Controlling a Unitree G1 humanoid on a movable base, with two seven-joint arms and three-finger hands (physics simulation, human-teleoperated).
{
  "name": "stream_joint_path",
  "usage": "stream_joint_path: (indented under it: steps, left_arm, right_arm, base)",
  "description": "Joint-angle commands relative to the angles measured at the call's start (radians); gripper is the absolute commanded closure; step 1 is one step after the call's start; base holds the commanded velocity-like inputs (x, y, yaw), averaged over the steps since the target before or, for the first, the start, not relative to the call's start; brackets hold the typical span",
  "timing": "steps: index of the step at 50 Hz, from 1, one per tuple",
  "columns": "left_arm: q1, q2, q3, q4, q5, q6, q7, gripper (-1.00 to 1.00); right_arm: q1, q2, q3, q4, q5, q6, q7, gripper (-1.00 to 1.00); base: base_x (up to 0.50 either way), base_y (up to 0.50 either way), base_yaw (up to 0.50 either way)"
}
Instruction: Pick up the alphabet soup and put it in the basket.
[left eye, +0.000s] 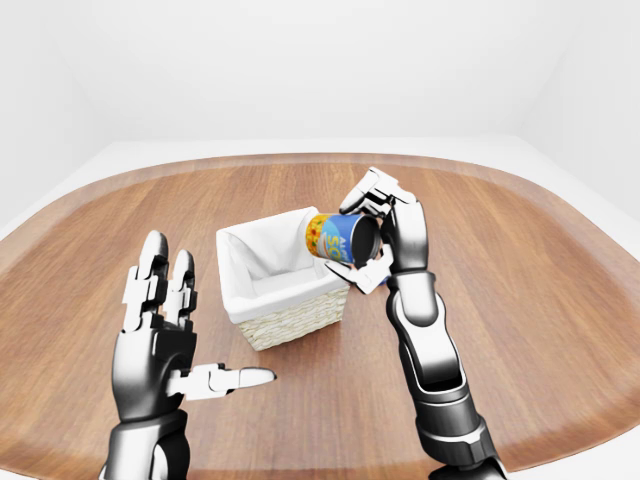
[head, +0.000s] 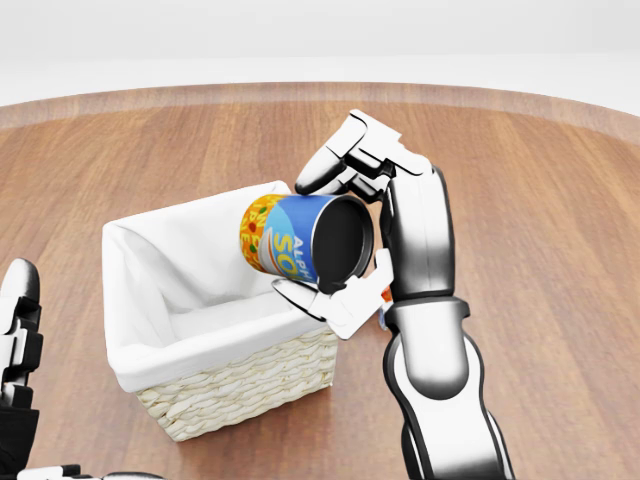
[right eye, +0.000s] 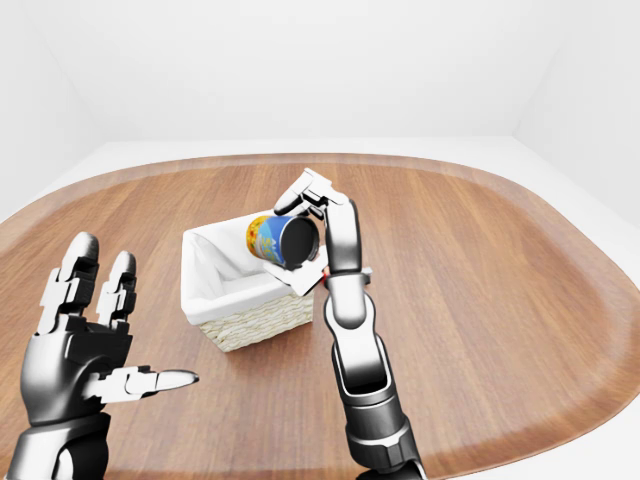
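The alphabet soup can (head: 295, 245), blue and yellow with a dark end facing me, lies tilted on its side in my right hand (head: 335, 235). The fingers close round it. It hangs over the right rim of the wicker basket (head: 235, 385), which has a white cloth lining (head: 175, 275) and looks empty inside. In the left-eye view the can (left eye: 335, 238) is at the basket's upper right corner. My left hand (left eye: 175, 335) is open and empty, to the left of and below the basket, fingers spread.
A small red-and-white thing (head: 384, 300) peeks out beside my right wrist, mostly hidden. The wooden table (left eye: 520, 260) is oval, with its edge curving round the left, top and right of the eye views; white floor and walls lie beyond.
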Motion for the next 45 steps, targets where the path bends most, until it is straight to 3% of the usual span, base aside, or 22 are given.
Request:
stream_joint_path:
  steps: [1, 9, 23, 35, 45]
  left_arm:
    - [0.009, -0.004, 0.004, -0.013, -0.008, 0.000, -0.010, -1.00]
    - [0.029, -0.012, 0.013, -0.042, -0.025, 0.000, -0.023, -1.00]
    - [0.030, -0.012, -0.002, -0.035, -0.017, 0.000, -0.024, -1.00]
    - [0.054, -0.023, 0.019, -0.081, -0.040, 0.000, -0.044, -1.00]
    - [0.031, -0.025, 0.037, -0.064, -0.044, 0.000, -0.050, -1.00]
  right_arm:
    - [-0.022, 0.064, 0.075, 0.017, -0.036, 0.000, -0.044, 1.00]
    - [-0.029, 0.116, 0.120, 0.046, -0.104, 0.000, -0.033, 1.00]
    - [-0.231, 0.217, 0.087, 0.231, -0.081, 0.000, -0.044, 1.00]
    - [-0.354, 0.231, 0.063, 0.422, -0.092, 0.000, -0.135, 1.00]
    - [-0.484, 0.206, 0.006, 0.715, -0.087, 0.000, -0.228, 1.00]
  base:
    - [0.00, 0.00, 0.00]
    - [0.00, 0.00, 0.00]
    - [0.00, 0.00, 0.00]
    - [0.00, 0.00, 0.00]
    - [0.00, 0.00, 0.00]
